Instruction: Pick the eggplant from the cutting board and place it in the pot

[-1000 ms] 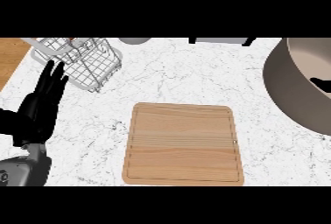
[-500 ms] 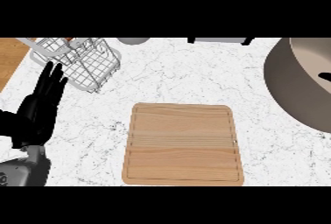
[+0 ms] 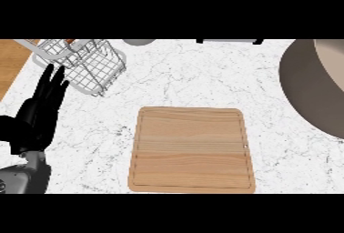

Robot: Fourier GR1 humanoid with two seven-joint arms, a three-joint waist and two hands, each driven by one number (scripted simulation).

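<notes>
Left hand (image 3: 37, 116) rests open at left edge, fingers straight. Right hand out of view. Cutting board (image 3: 191, 149) bare; eggplant not visible anywhere. Pot (image 3: 316, 86) at right. Eggplant likely light, smooth, slippery: grip mid-body.

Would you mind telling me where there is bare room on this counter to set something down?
The cutting board has nothing on it. Bare marble counter stretches between the wire basket and the pot, above the board, and a narrower strip runs between board and pot. The upper left is crowded: the basket sits close by the open left hand.
</notes>
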